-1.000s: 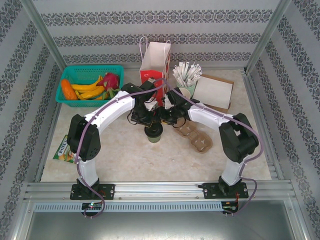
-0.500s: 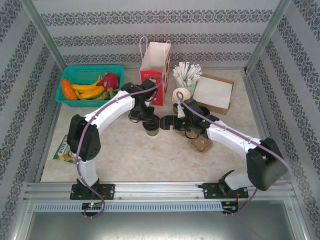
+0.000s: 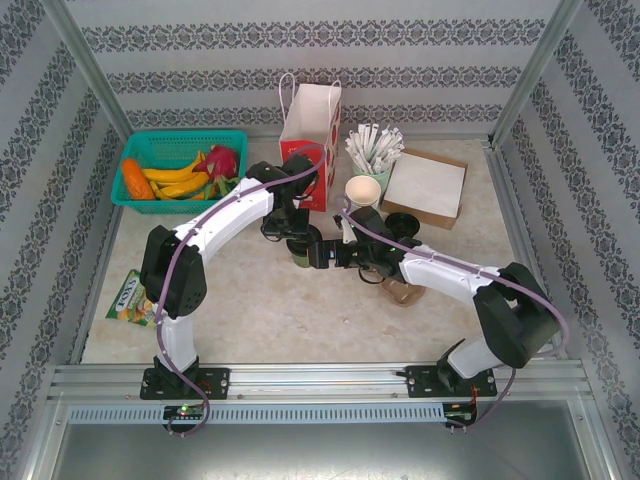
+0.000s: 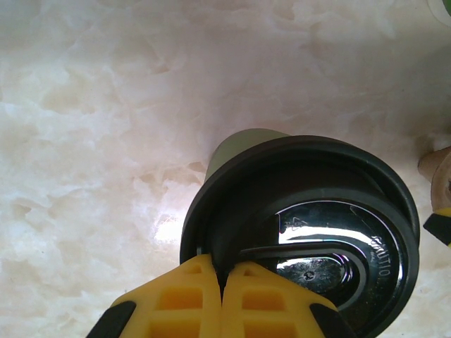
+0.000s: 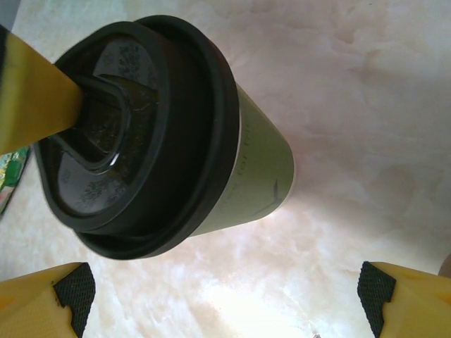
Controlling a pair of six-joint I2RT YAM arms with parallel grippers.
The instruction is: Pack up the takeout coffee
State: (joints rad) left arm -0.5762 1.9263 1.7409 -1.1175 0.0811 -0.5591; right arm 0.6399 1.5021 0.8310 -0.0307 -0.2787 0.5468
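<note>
Mid-table near the bag point(image 3: 308, 130), the coffee point(image 3: 303, 250) is sitting upright, left gripper point(image 4: 222, 271) pressing down on its lid point(image 4: 303, 169) with tips closed, right gripper point(image 5: 225, 292) gaping wide just beside it; probably light and crushable, so grab the side gently.

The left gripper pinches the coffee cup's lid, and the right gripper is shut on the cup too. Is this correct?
No. The right gripper is open, clear of the coffee cup, as the right wrist view shows. The left gripper presses down on the lid but does not pinch it.
</note>
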